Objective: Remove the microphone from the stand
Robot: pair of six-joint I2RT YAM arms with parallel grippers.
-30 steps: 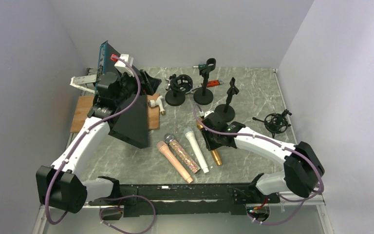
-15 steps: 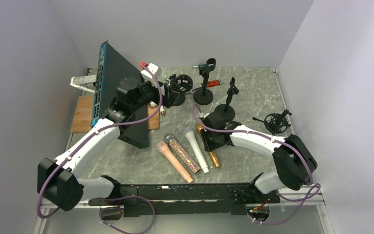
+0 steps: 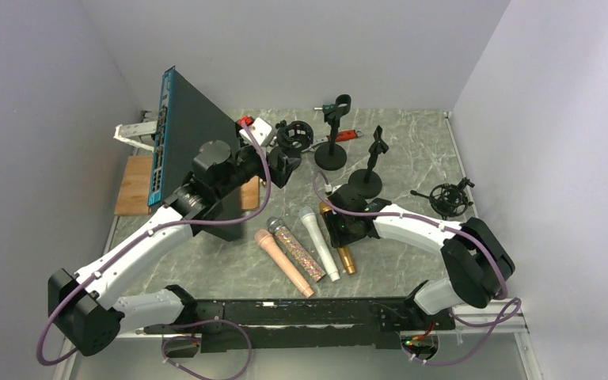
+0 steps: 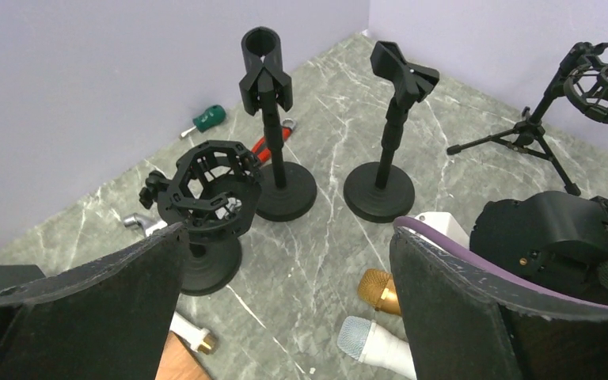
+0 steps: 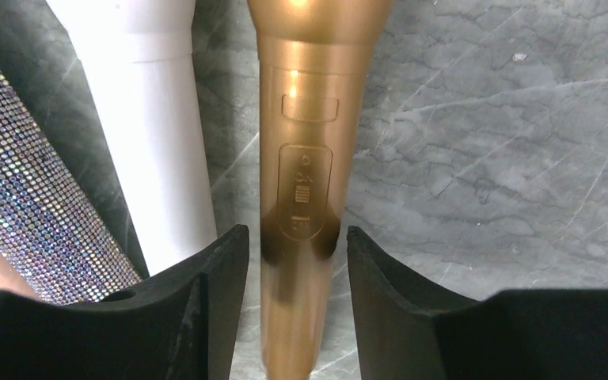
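Note:
Several microphones lie side by side on the table: pink, glitter, white and gold. My right gripper is low over the gold microphone. Its open fingers straddle the handle with a gap on each side. My left gripper is open and empty just in front of the shock-mount stand. That stand, two clip stands and a tripod shock mount all hold nothing.
A blue-fronted network switch leans up at the far left over a wooden board. A green screwdriver and a red-handled wrench lie behind the stands. A small white plug lies by the board.
My left arm has swung right, away from the network switch, to the shock-mount stand. My right gripper has moved down slightly over the gold microphone.

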